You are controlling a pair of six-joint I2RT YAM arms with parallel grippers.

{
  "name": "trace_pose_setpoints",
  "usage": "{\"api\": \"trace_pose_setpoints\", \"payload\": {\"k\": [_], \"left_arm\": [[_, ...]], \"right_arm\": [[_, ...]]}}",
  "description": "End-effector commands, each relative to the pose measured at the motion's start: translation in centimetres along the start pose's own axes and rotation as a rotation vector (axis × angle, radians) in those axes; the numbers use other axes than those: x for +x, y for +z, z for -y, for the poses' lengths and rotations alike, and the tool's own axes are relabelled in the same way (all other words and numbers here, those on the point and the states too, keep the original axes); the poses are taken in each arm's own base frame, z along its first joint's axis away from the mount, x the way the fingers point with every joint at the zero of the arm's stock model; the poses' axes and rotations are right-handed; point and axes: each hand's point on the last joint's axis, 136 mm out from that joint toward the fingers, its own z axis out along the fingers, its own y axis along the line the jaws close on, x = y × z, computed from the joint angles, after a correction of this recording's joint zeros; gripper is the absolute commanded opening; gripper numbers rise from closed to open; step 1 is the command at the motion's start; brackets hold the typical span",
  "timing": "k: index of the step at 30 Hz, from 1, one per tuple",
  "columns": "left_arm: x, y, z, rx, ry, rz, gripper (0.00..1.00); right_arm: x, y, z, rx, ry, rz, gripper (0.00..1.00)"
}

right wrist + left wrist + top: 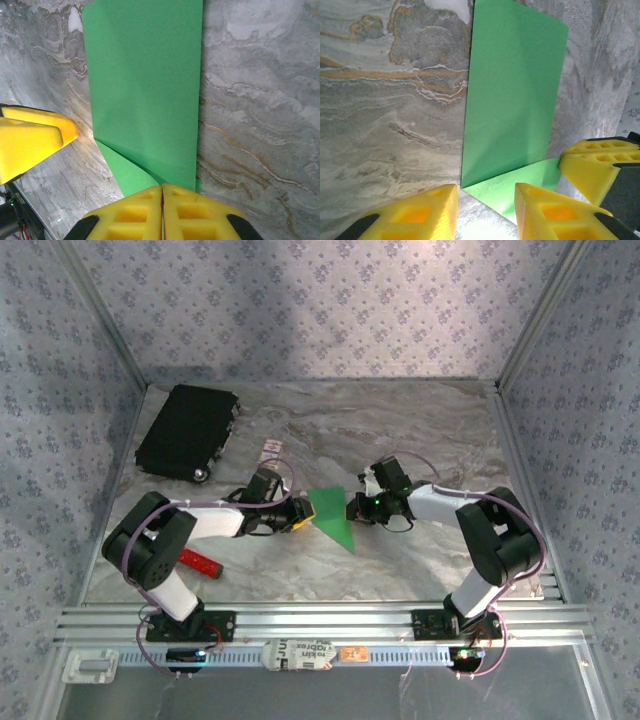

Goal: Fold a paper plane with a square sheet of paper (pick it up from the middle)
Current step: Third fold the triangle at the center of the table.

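Currently the square sheet of paper (332, 512), part-folded with one flap turned over, lies on the marble table (430, 435) between the arms. The right gripper (162, 190) is clenched on its edge. The left gripper (486, 195) stands parted astride a corner. This looks like mid-fold, and the next move likely calls for pressing the crease flat.

One green paper sheet (333, 516) (folded, so two layers show in the wrist views). One black case (188, 430), one red bar-shaped tool (200, 562), one small white card (270, 451). Two arms, a left arm (160, 540) and a right arm (495, 530). Two grippers, the left gripper (297, 517) and the right gripper (352, 508), with two yellow fingers (135, 212) apiece, four in all. One marbled table (420, 430). On the near rail, one printed white label (298, 653) and one orange tag (352, 653)
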Motion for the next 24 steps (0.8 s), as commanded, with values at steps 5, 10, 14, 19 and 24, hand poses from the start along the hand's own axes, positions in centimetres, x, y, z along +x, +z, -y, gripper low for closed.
{"api": "trace_pose_setpoints", "payload": {"k": [5,10,14,19,24], "left_arm": [[-1.0,0.1,1.1,0.035,-0.009,0.0,0.36],[-1.3,0.2,1.7,0.059,-0.014,-0.003,0.43],[-1.4,0.3,2.4,0.081,-0.013,-0.011,0.5],[-1.7,0.6,3.4,0.12,-0.017,-0.014,0.54],[-2.0,0.9,4.1,0.153,-0.023,-0.02,0.54]], "right_arm": [[-0.6,-1.3,-1.2,-0.044,-0.035,0.029,0.07],[-0.8,-2.0,-1.2,-0.062,-0.03,0.051,0.07],[-0.9,-2.4,-1.0,-0.072,-0.022,0.067,0.06],[-1.0,-2.6,-0.8,-0.074,-0.013,0.071,0.07],[-0.9,-2.6,-0.5,-0.074,-0.009,0.07,0.06]]}}
